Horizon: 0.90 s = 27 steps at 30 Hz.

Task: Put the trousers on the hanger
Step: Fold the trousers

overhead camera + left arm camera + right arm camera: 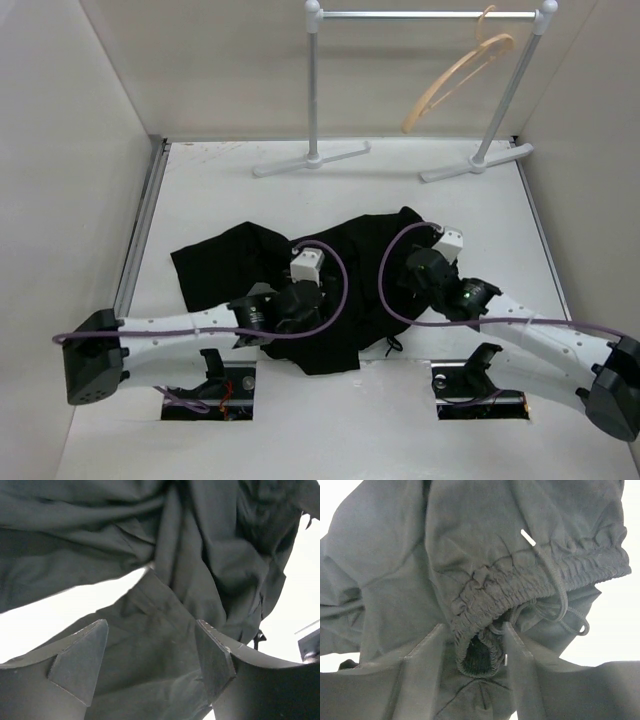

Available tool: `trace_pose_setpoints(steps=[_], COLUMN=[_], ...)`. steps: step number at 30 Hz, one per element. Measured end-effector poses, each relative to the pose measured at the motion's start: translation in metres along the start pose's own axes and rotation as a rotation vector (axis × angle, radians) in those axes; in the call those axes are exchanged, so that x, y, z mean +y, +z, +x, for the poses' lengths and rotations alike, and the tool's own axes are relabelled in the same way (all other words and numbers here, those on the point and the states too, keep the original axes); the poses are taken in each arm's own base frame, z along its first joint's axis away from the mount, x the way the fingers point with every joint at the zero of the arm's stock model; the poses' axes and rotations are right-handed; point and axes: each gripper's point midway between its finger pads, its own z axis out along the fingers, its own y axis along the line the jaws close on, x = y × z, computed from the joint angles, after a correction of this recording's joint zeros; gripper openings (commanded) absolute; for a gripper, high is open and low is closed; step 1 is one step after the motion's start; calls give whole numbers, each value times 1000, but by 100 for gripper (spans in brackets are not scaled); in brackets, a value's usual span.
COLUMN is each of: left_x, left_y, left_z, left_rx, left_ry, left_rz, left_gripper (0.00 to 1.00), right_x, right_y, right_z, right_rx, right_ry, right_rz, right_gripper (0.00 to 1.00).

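Top view first: the trousers (230,262) are dumped in a crumpled heap in the middle of the table (220,180), spread more sideways than front to back. The hanger (458,82) is hooked on the rail (430,14) up at the far end, close to the right post, and it's hung tilted with its long end dropped toward the left. It is well apart from the cloth. A band of bare table is left between the heap's far edge and the rail's feet, and more open surface is seen right of the heap, out to the side wall (590,200). The left gripper (300,305) is hovering over the heap's near middle, and the right gripper (418,268) is parked at its right edge.

Left wrist view: the fingers (80,662) are spread wide, with loose folds lying between and beyond them and nothing pinched. White table is seen past the cloth edge on both sides.

Right wrist view: the gathered elastic waistband (530,575) is bunched between the fingers (427,655), which are part open on either side of it. The drawstring (562,590) is hanging loose over the band, and bare table is visible to the right of the hem.
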Motion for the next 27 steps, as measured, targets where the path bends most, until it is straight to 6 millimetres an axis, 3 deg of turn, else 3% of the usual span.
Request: trace_pose_setpoints(steps=[3,5,7,8,11,14,17,20,23,27], left_x=[-5,-2,2,4,7,11,34,73,124,178], left_y=[9,15,20,22,26,28,25,11,-22,-69], left_z=[22,39,55,61,70,65,36,-25,-100,-154], left_rx=[38,74,110,126,150,142,70,-108,-372,-607], left_ry=[69,116,158,174,196,181,85,-100,-317,-495], left_rz=[-25,-53,-79,-88,-101,-112,-148,-209,-286,-367], left_gripper=[70,70,68,59,18,6,3,3,4,5], right_x=[-2,-2,0,1,2,6,5,-11,-33,-39], right_y=[6,11,16,18,22,18,1,-27,-53,-80], right_z=[8,13,15,15,12,-2,-39,-93,-133,-165], right_rx=[22,38,52,54,53,18,-82,-250,-385,-461], right_ry=[-13,-17,-15,-11,6,47,148,295,408,487], right_rz=[17,21,15,13,6,-22,-77,-121,-136,-203], right_gripper=[68,63,51,40,22,16,15,15,14,14])
